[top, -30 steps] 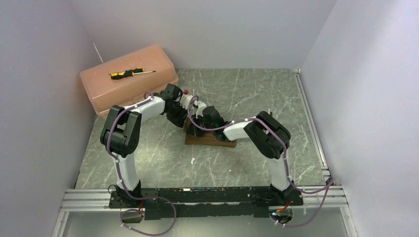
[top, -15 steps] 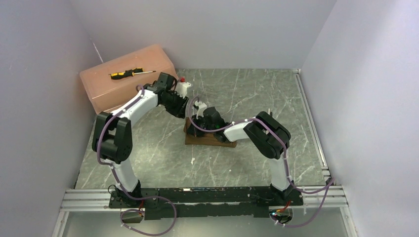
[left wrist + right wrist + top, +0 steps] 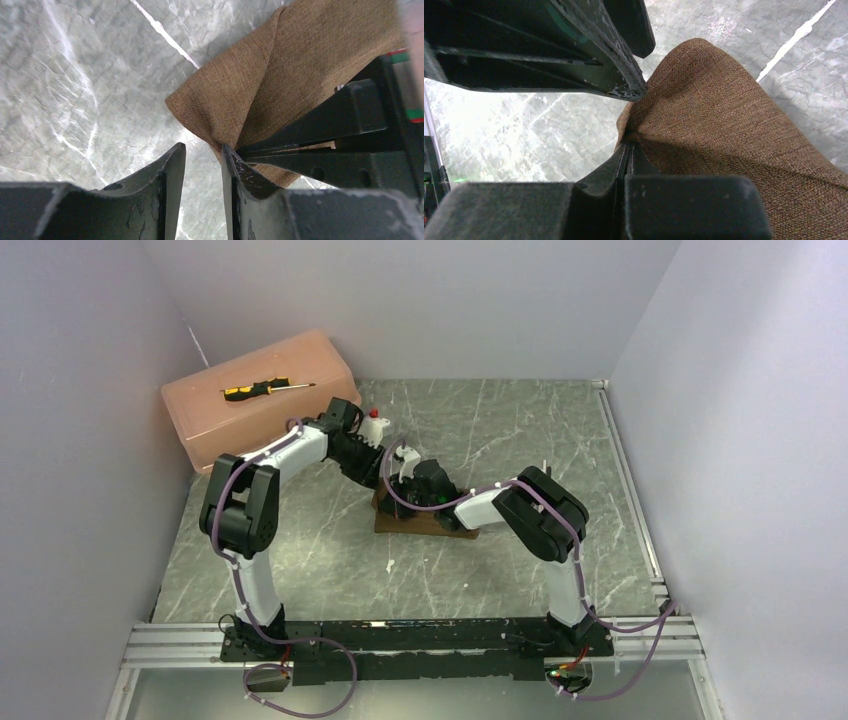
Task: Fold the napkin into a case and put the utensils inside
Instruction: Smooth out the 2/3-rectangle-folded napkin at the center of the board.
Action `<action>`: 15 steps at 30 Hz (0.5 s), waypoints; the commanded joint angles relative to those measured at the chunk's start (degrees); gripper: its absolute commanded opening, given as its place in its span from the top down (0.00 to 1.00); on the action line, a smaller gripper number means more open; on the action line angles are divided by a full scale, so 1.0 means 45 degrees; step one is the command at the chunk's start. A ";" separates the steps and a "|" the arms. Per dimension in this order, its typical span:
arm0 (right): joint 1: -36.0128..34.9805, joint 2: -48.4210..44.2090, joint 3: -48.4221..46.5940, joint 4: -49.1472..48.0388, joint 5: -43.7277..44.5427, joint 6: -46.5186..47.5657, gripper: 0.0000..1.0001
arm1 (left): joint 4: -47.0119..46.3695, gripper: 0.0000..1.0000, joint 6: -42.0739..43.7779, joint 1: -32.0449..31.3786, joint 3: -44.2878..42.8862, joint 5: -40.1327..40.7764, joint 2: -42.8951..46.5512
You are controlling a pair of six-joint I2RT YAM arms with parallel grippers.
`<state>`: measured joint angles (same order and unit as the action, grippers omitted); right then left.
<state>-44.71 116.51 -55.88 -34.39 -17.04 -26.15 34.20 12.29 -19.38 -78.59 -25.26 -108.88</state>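
Observation:
The dark brown napkin lies folded on the marble table, its left corner lifted. My right gripper is shut on that raised corner of the napkin. In the left wrist view the napkin bunches up where the right gripper's black fingers pinch it. My left gripper hangs open just left of that corner, with only bare table between its fingers; its right fingertip touches the cloth edge. In the top view the two grippers meet at the napkin's left end, left gripper beside right gripper. The utensils are out of view but for a tip just behind the right arm's elbow.
A pink box stands at the back left, with a yellow-and-black screwdriver lying on its lid. Walls close in the table on three sides, and a metal rail runs along the right edge.
The left arm pulled back toward the pink box, then returned part of the way to the napkin's corner. The right gripper kept its hold and did not move.

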 commanded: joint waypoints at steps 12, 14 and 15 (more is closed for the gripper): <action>-0.0059 -0.0328 0.0507 0.0129 0.0110 -0.0045 1.00 | -0.1470 0.65 0.0440 -0.0150 0.1475 0.0532 -0.0257; -0.0008 -0.0543 0.0596 0.0008 0.0058 -0.0279 1.00 | -0.1566 0.65 0.0422 -0.0207 0.1568 0.0550 -0.0250; 0.0062 -0.0708 0.0659 -0.0055 0.0041 -0.0392 1.00 | -0.1637 0.65 0.0431 -0.0260 0.1651 0.0578 -0.0225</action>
<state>-44.71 116.22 -54.74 -35.64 -17.04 -26.61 29.28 13.02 -19.62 -72.20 -23.07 -109.78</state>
